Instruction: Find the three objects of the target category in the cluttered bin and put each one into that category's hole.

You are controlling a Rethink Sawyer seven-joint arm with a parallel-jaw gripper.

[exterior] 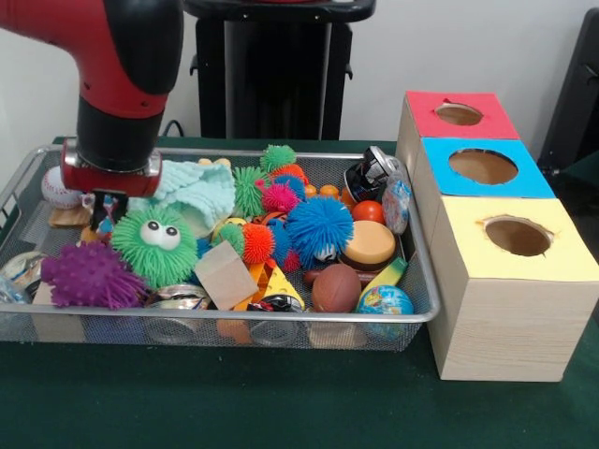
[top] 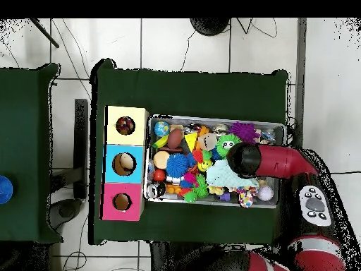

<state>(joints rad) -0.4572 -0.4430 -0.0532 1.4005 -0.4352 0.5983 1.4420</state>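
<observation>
The wire mesh bin [exterior: 426, 281] is full of toys. My gripper [exterior: 106, 217] hangs low over the bin's far left corner, between a baseball and the mint-green cloth [exterior: 197, 192]. What lies under it is hidden. One clear plastic packet with blue bits [exterior: 397, 201] leans on the bin's right wall. A dotted piece [top: 246, 198] shows in the overhead view near the arm's end [top: 245, 159]. The yellow box's hole [exterior: 518, 236] is at the near right, and it also shows in the overhead view [top: 125, 125] with something dark inside.
The blue-topped box [exterior: 482, 166] and the red-topped box [exterior: 459, 114] stand behind the yellow one. A green pom-pom with eyes [exterior: 154, 245], a purple spiky ball [exterior: 89, 276], a blue pom-pom [exterior: 318, 227] and a wooden block [exterior: 225, 274] crowd the bin.
</observation>
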